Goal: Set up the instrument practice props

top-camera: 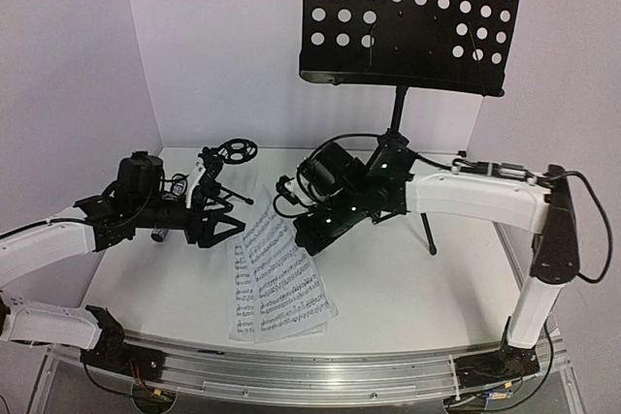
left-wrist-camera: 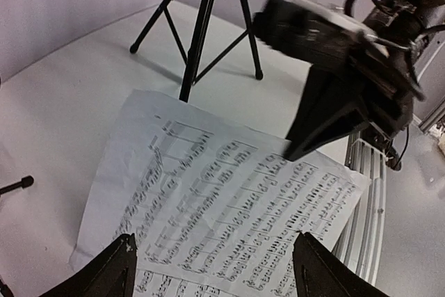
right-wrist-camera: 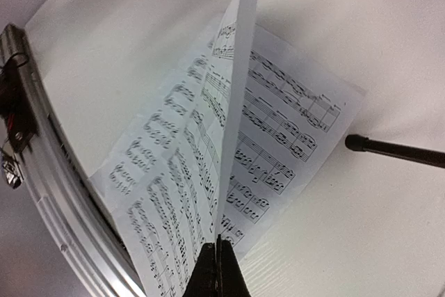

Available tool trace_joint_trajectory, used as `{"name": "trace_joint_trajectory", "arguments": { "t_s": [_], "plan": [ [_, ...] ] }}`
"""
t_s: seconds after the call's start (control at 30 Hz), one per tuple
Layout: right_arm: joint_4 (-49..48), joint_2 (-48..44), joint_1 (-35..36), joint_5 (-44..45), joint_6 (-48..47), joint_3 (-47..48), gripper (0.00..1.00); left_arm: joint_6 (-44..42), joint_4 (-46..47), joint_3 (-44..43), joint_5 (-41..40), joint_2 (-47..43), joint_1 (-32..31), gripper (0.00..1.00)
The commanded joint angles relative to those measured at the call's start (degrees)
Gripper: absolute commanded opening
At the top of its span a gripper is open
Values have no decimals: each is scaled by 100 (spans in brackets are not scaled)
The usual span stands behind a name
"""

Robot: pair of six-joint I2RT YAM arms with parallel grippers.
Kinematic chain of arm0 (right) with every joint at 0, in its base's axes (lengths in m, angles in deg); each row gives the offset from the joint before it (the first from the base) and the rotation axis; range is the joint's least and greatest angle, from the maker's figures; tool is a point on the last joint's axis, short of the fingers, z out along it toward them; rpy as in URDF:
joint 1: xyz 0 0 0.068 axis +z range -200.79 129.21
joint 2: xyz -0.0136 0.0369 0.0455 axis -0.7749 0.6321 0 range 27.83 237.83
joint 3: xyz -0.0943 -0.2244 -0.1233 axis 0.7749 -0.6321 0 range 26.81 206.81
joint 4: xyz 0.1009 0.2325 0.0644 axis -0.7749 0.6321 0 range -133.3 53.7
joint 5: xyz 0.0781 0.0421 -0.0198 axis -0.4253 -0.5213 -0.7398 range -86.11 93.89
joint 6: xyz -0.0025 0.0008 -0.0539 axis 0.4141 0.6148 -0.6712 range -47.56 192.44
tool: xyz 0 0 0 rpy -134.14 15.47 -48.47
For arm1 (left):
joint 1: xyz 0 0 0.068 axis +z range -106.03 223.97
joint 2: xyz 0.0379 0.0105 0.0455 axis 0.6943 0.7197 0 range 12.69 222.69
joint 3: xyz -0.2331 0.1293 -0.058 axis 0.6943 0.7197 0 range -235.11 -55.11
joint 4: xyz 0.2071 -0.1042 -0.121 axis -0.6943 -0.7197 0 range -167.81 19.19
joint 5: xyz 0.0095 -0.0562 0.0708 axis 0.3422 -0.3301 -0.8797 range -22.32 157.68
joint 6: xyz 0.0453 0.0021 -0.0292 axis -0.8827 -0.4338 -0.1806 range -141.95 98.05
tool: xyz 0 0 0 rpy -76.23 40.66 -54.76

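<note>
In the middle of the surface (top-camera: 408, 278) are two music pages (top-camera: 281, 283); the right end effector (right-wrist-camera: 217, 262), reaching from 3 o'clock, pinches one by its edge. One music stand (top-camera: 408, 16) is at 1 o'clock, one mic stand (top-camera: 236, 152) at 10 o'clock. The left end effector (left-wrist-camera: 215, 241) hovers spread.

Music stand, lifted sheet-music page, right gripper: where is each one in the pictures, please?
music stand (top-camera: 427, 75): top external view, lower ledge of its tray.
lifted sheet-music page (right-wrist-camera: 235, 95): right wrist view, its raised edge.
right gripper (right-wrist-camera: 217, 250): right wrist view, closed fingertips on the page.
</note>
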Motion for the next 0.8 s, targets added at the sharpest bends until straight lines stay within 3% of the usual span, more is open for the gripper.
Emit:
{"name": "trace_joint_trajectory", "arguments": {
  "t_s": [0.0,0.2,0.47,0.6,0.77],
  "plan": [
    [563,-830,167,477,-1135,261,0,565,380,160,0,-489,19,77],
    [564,-1431,406,448,-1681,1041,0,814,533,60,-445,-1497,23,84],
    [403,-1987,484,589,-1509,1925,0,625,-309,-1051,-336,-2076,159,98],
    [174,-2054,484,365,-1601,2226,0,702,-214,-935,-342,-2056,155,100],
    [-413,-2208,486,128,-1697,2332,0,783,202,-1512,569,-1119,155,100]
  ]
}}
